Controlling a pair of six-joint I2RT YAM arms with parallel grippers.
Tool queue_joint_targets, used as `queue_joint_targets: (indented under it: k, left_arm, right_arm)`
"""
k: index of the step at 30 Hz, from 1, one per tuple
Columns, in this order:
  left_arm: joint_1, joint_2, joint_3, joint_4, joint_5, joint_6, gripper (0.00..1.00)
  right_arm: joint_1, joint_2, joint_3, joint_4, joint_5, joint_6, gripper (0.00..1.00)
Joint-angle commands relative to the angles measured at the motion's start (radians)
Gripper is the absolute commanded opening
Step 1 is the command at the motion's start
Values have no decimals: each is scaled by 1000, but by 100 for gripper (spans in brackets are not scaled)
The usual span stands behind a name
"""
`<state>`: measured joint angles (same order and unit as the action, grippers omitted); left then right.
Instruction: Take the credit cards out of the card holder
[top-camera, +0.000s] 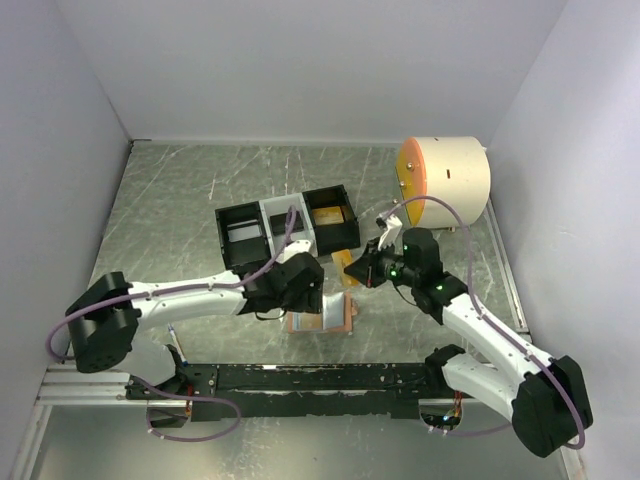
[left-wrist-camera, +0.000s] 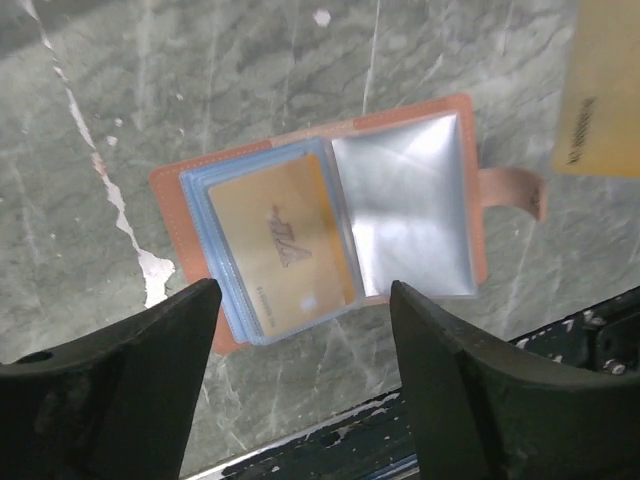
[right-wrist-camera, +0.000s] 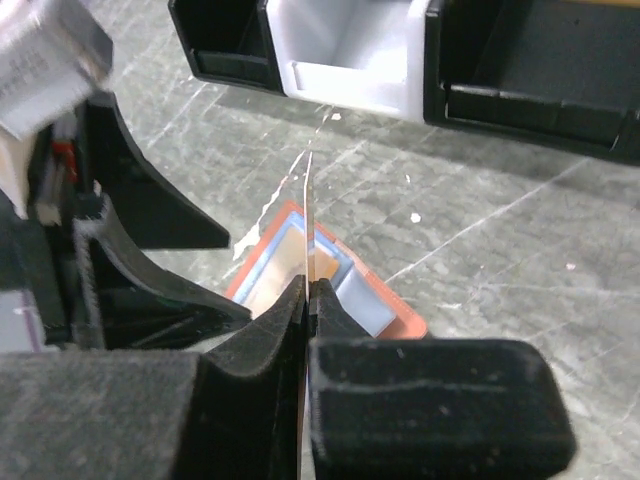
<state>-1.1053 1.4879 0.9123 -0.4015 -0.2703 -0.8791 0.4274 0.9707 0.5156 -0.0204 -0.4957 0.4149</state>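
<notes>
Right fingers (right-wrist-camera: 285, 315) tight on one card (left-wrist-camera: 600, 90) — left fingers (left-wrist-camera: 445, 360) apart over one card holder (left-wrist-camera: 410, 210), second card (left-wrist-camera: 280, 245) inside

I see white links on the left arm (top-camera: 190, 290) and right arm (top-camera: 492, 342), black joints; purple cables (top-camera: 287, 232); black wedge-shaped jaws.

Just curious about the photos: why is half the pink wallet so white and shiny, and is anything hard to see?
Left wrist view: glare off an empty clear pocket of the card holder; the gold card beside it reads clearly. Right wrist view: the right gripper, pinching a credit card edge-on near the lens, is a dark mass with little detail. Top external view: even light, faint shadows.
</notes>
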Motion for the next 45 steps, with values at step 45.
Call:
queue_joint_targets:
  k: [45]
  left_arm:
    - [675,-466,-74,-211,-213,338,100]
  right_arm:
    - [-19,814,713,-118,107,-1413,0]
